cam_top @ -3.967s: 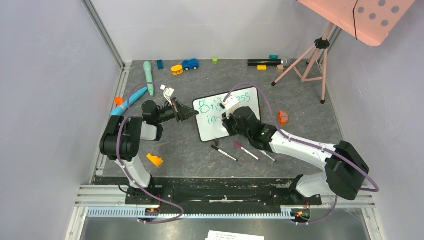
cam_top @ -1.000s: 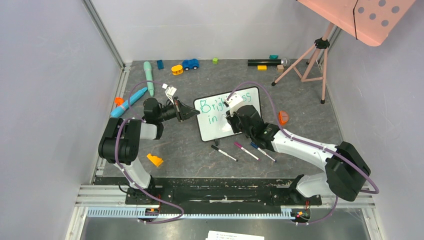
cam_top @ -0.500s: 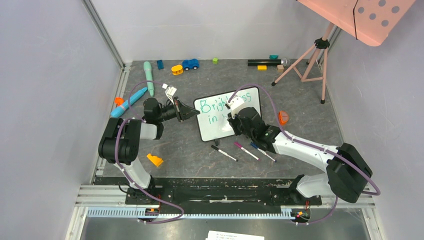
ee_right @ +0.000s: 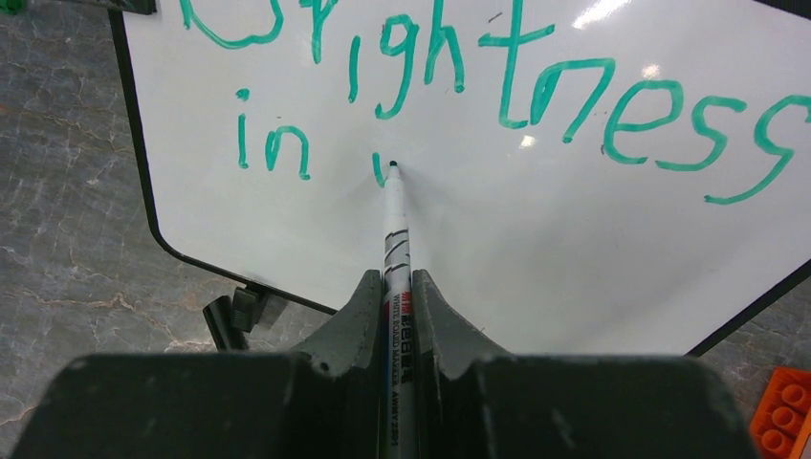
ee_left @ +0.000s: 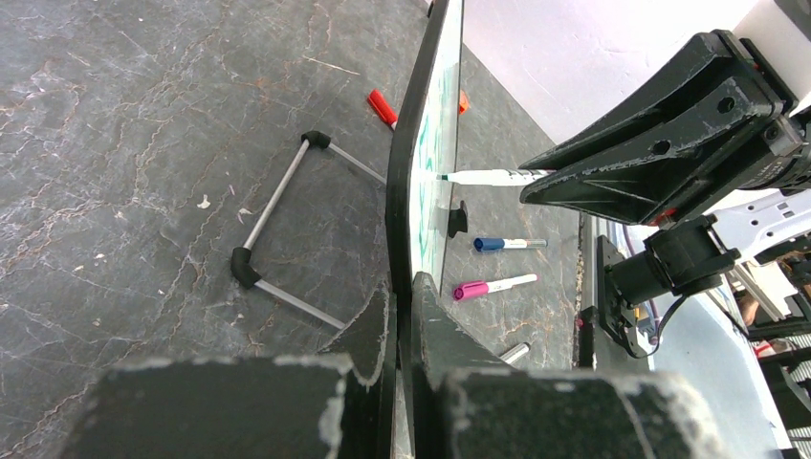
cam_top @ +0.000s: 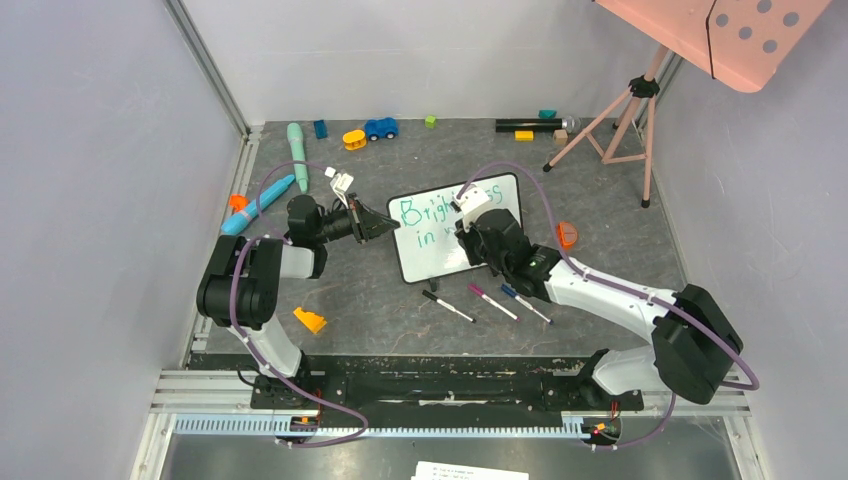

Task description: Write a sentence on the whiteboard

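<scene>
The whiteboard (cam_top: 430,262) stands up near the middle of the counter (cam_top: 400,310). Its long side runs left to right, and its white face is turned to the near edge. The left gripper (cam_top: 389,226) is pinched on its left edge, and the right gripper (cam_top: 465,232) squeezes a marker (ee_right: 395,239) whose tip touches the board just after "in" in the green sentence (ee_right: 514,76).

Black-and-white arms (cam_top: 600,290), purple cables (cam_top: 505,166)
</scene>
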`<state>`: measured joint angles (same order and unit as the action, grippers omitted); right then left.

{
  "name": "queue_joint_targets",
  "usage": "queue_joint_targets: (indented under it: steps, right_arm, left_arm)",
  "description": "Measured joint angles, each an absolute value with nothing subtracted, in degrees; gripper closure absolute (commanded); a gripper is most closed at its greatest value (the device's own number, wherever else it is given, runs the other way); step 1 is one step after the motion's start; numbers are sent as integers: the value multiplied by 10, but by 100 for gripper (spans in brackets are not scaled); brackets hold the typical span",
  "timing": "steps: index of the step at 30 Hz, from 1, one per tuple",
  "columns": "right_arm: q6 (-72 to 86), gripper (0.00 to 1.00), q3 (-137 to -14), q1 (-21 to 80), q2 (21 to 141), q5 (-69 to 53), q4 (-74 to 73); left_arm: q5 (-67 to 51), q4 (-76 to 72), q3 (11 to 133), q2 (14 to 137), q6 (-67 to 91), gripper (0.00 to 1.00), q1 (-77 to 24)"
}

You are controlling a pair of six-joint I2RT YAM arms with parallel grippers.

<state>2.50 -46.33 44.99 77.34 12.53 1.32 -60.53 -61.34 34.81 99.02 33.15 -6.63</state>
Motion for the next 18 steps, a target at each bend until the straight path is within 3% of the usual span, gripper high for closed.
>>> queue_joint_targets:
  steps: [18]
  right_arm:
    - [25, 100, -471, 447, 778, 121, 13]
  left_arm:
    - [-605, -605, 350, 990, 329, 98, -66]
